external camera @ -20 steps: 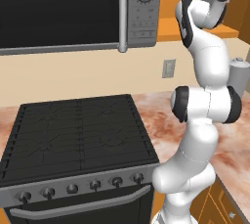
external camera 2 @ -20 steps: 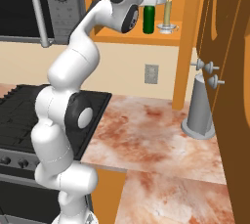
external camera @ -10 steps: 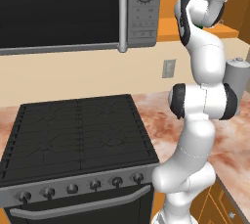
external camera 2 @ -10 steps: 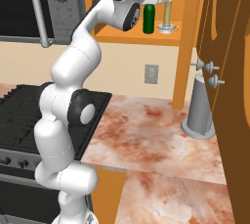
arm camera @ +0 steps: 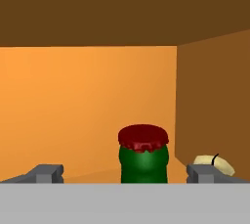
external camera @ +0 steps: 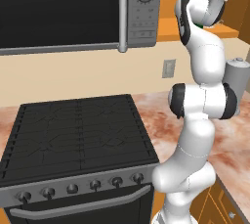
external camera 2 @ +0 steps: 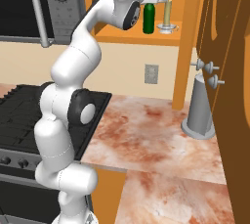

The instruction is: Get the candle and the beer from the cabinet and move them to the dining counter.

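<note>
Reaching up at the cabinet shelf, the hand stands wide, holding nothing, level with the beer's red cap between its fingertips. Upright on the shelf, the green bottle stands just left of the candle, nearer the shelf's right end. Below, a grey canister stands on the tabletop.

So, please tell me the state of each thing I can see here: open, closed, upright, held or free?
pincer: open, holding nothing
beer: upright on the cabinet shelf, capped, free
candle: upright beside the beer, unlit, free
cabinet: door open
grey canister: upright on the marbled counter
</note>
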